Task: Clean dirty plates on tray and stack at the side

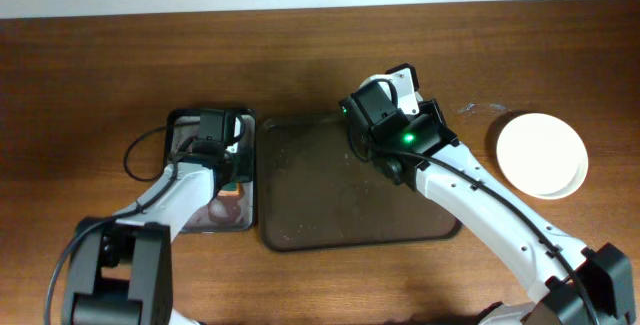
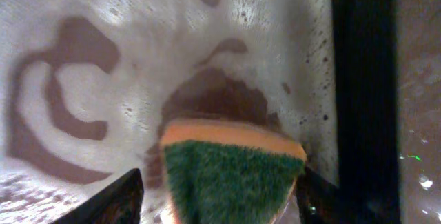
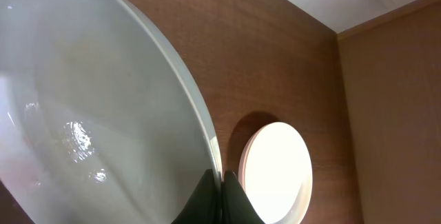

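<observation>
My right gripper [image 1: 392,97] is shut on the rim of a white plate [image 1: 381,79] and holds it tilted over the far edge of the big dark tray [image 1: 340,205]. In the right wrist view the fingers [image 3: 222,180] pinch the plate [image 3: 89,100] at its edge. A clean white plate [image 1: 541,154] lies on the table at the right and also shows in the right wrist view [image 3: 275,176]. My left gripper [image 1: 215,143] is low in the small black tray [image 1: 250,170]. Its open jaws [image 2: 219,196] straddle a green and orange sponge [image 2: 231,176], with a gap at the left finger.
The small black tray holds white foam with brown patches [image 2: 103,58], and its black rim [image 2: 362,79] runs along the right. The big tray's floor shows specks and smears. Wooden table [image 1: 100,65] lies all around, with a pale wall beyond the far edge.
</observation>
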